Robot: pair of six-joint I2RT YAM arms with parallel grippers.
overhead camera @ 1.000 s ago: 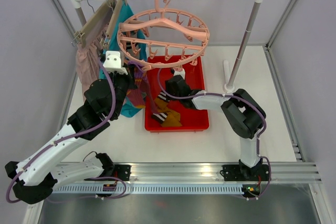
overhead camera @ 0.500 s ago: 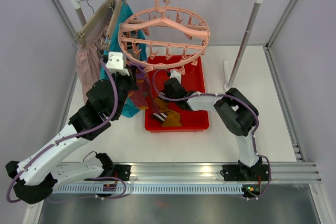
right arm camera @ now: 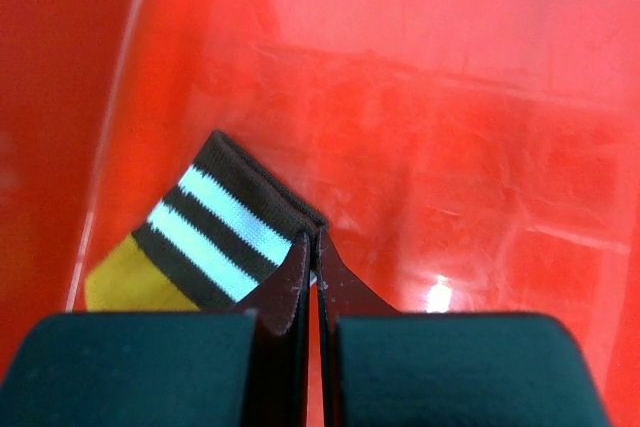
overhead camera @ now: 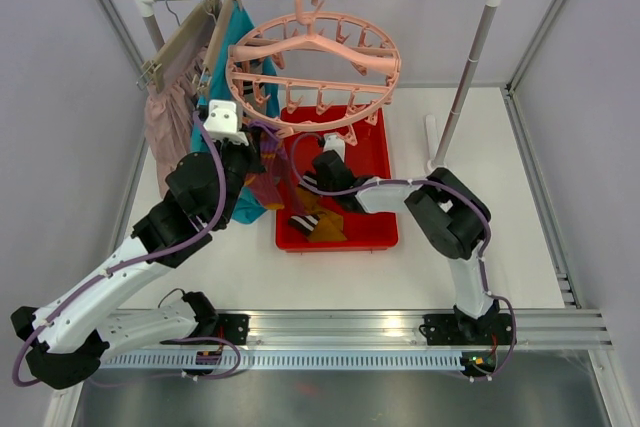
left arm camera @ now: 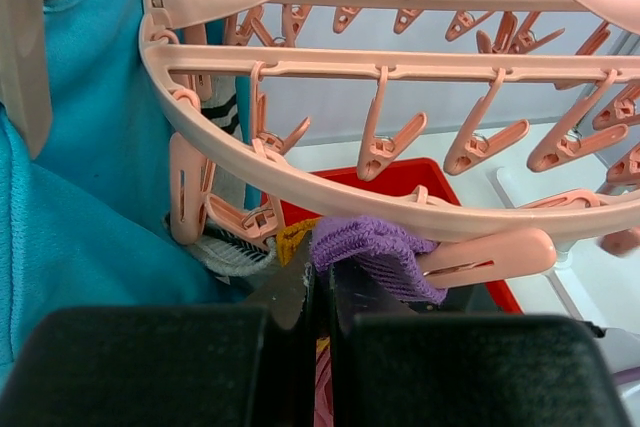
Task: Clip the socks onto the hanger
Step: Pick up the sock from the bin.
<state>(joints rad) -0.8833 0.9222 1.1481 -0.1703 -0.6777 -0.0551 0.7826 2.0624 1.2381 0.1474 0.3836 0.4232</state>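
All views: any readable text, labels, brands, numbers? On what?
No readable text in any view.
hanger: plain pink plastic, no marking visible.
red tray: bare, only glare.
striped sock and purple sock: pattern and knit only, no tag visible.
right arm base: small coloured spots beside it, too small to read.

Salmon-pink plastic ring hanger (left arm camera: 300,190); purple ribbed sock (left arm camera: 375,252); glossy red plastic tray (right arm camera: 450,97); dark brown sock (right arm camera: 215,222) with two white stripes and a mustard-yellow part; teal fabric garment (left arm camera: 90,147).
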